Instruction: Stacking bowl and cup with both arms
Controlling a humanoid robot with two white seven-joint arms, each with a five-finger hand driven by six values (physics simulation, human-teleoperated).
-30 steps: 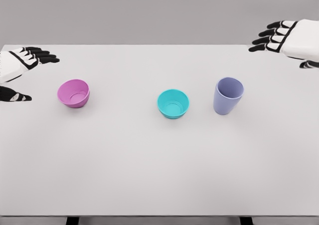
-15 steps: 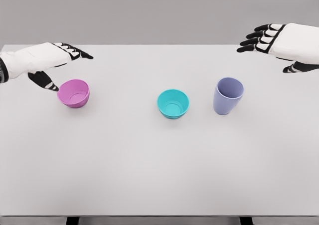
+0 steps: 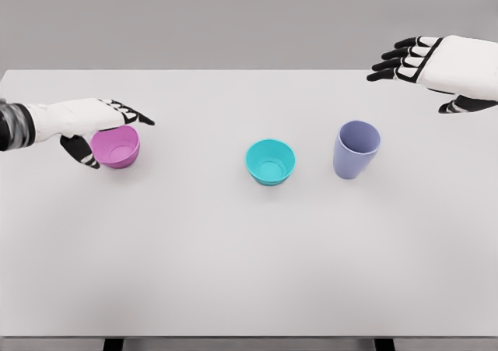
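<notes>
A pink bowl sits upright at the table's left. My left hand hovers over its back rim, fingers stretched past the far side and thumb down at its left, open and not closed on it. A teal bowl stands at the middle. To its right stands a lavender cup, upright. My right hand hangs open in the air above and behind the cup, fingers pointing left.
The white table stretches wide in front of the three vessels. Its back edge runs just behind both hands, and its front edge lies near the picture's bottom.
My left hand has come in from the left edge and dropped down onto the pink bowl's rim. My right hand has drifted slightly left. The bowls and cup stayed put.
</notes>
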